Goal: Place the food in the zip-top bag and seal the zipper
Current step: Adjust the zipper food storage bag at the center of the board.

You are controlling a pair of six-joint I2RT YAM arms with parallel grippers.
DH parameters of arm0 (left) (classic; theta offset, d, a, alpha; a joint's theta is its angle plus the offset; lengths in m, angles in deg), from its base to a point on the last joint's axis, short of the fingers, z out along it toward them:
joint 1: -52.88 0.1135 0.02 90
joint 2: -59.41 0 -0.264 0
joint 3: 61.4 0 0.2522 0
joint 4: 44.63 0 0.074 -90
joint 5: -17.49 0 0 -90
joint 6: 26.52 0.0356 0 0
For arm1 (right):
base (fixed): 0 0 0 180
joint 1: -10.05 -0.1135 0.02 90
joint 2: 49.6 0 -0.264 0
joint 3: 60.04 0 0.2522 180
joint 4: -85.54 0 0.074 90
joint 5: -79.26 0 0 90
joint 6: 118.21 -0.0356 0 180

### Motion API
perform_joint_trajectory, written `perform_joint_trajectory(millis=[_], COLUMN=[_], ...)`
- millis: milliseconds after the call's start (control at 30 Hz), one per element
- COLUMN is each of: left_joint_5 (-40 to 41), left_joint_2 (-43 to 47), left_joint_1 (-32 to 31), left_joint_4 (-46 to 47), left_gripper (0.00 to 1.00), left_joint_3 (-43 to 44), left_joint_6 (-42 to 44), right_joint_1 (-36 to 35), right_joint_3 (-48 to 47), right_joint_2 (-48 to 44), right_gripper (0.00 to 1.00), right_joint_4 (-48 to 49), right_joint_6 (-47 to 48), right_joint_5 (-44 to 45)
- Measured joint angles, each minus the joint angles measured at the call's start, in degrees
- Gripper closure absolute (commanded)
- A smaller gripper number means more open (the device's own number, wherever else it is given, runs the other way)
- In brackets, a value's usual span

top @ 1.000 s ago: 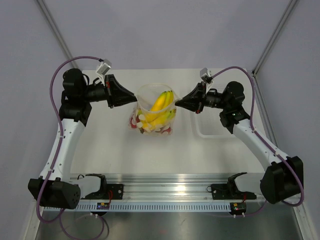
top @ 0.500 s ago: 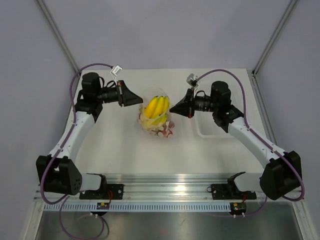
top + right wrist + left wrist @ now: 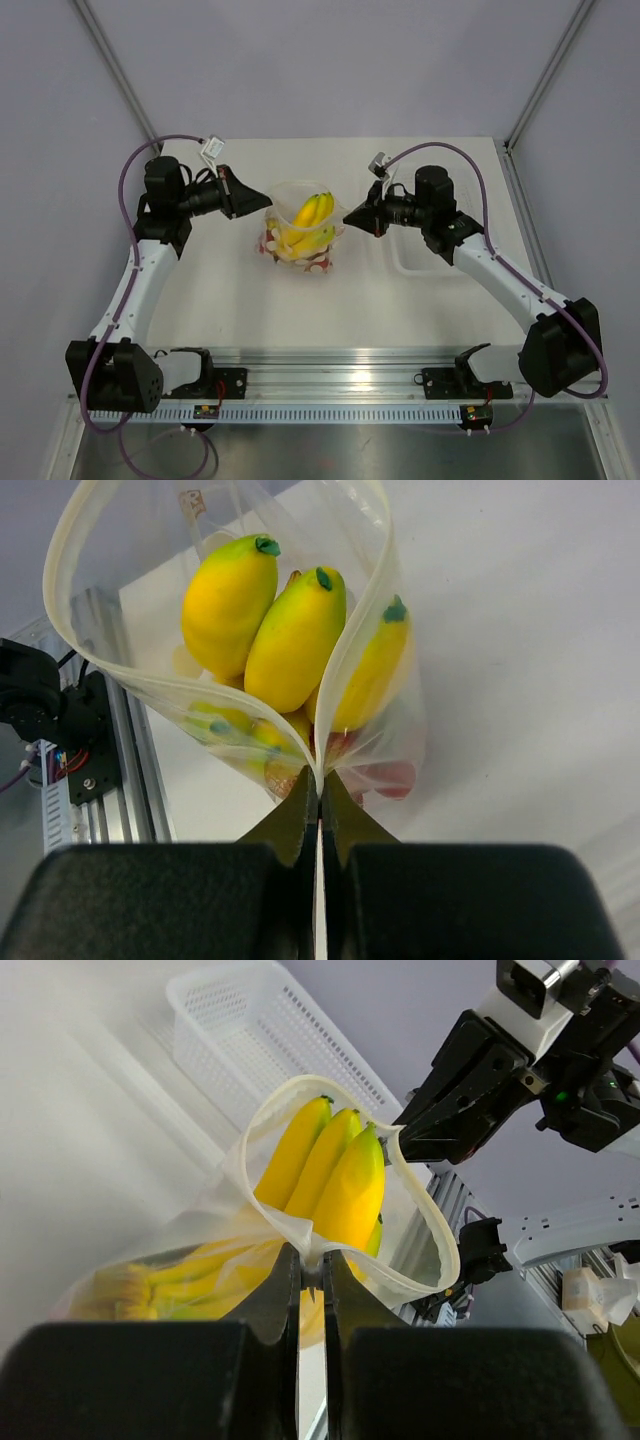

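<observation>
Over the white desk (image 3: 230, 290), the left gripper (image 3: 262, 203) and right gripper (image 3: 350, 215) stay pinched shut on opposite ends of the zip-top bag's (image 3: 300, 232) open mouth, holding it between them. The bag now sits slightly left of where it hung half a second earlier. Inside, yellow bananas (image 3: 305, 213) stand upright over red strawberries (image 3: 385, 777), and the zipper (image 3: 50, 585) is unsealed.

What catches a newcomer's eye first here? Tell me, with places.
The bunch of yellow toy bananas at mid-table, poking from the gaping mouth of the clear plastic zip-top bag. The left gripper and right gripper pinch opposite ends of that mouth, shut on its rim. Red strawberry-like fruits show low in the bag.
</observation>
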Motion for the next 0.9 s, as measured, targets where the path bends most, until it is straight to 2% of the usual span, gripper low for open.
perform_joint_trajectory(millis=[100, 167, 200, 233, 267, 433, 633, 900], left_joint_5=[0.61, 1.07, 1.22, 1.29, 1.22, 0.39, -1.14, -3.82], left_joint_2=[-2.19, -3.30, -3.50, -3.52, -3.52, -3.50, -3.50, -3.52], left_joint_1=[-0.20, -0.20, -0.20, -0.22, -0.28, -0.79, -1.18, -1.31], left_joint_4=[-2.67, -3.80, -4.24, -4.59, -4.90, -4.09, -3.26, -7.13], left_gripper=[1.00, 1.00, 1.00, 1.00, 1.00, 1.00, 1.00, 1.00], left_joint_3=[0.00, 0.00, 0.02, 0.04, 0.24, 0.70, 0.63, 1.11], left_joint_6=[0.96, 0.94, 0.92, 0.92, 0.92, 0.92, 1.29, 6.03], right_joint_1=[-0.07, -0.33, -0.63, -0.87, -1.14, -1.60, -2.01, -10.99], right_joint_3=[0.00, 0.00, -0.07, -0.37, -1.01, -4.96, -12.52, -28.28], right_joint_2=[1.31, 1.66, 1.64, 1.64, 1.64, -0.02, -2.62, 4.42], right_gripper=[1.00, 0.69, 0.65, 0.56, 0.52, 0.45, 0.47, 0.44], right_joint_4=[-1.66, -3.52, -4.24, -5.01, -6.32, -12.31, -18.73, -23.15], right_joint_6=[0.50, 0.57, 0.72, 1.03, 1.33, 4.55, 8.61, 15.30], right_joint_5=[1.09, 1.77, 2.51, 2.80, 3.19, 7.23, 10.16, 9.84])
